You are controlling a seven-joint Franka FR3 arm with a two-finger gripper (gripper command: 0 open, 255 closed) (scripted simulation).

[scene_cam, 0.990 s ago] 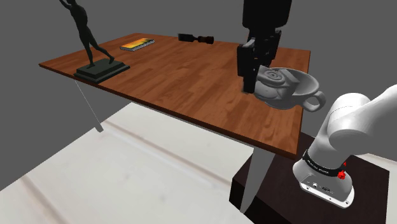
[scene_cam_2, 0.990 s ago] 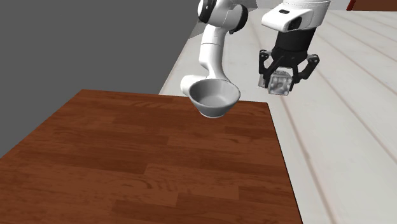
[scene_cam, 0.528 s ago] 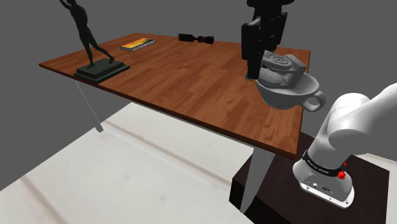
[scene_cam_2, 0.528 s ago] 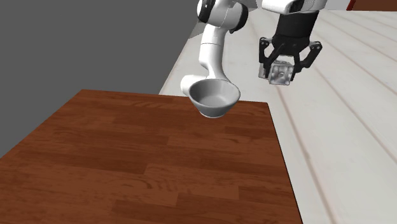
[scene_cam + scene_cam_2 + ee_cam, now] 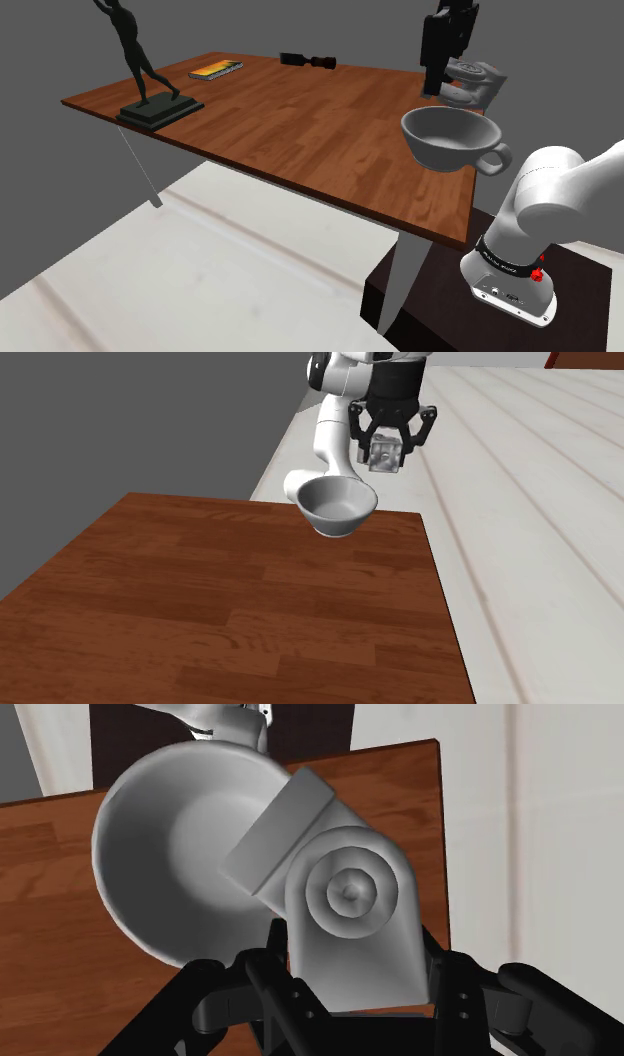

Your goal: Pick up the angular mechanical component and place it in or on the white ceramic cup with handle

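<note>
— So, which step was it on when you looked?

— The carry, by my reckoning. The pincer [image 5: 388, 450] was clamped on the grey angular component [image 5: 386, 456], a finger on either side. The piece hung in the air, well clear of the bench [image 5: 300, 120].

— And the cup?

— The pale cup [image 5: 447, 150] stood upright and empty near the bench corner by the robot's stand, its handle turned toward the arm's base.

— Was the part over it?

— Only partly. Looking along the pincer, the component's flat slab reached across the cup's rim. Its round-faced body sat just outside the bowl. In the second exterior view it hung above the cup and a little to that view's right.

— So what did the next move call for?

— A short sideways shift, I judged, until the whole piece was over the opening. Then a descent, and only then the fingers parting. Released where it hung, it would likely have struck the rim.
</note>
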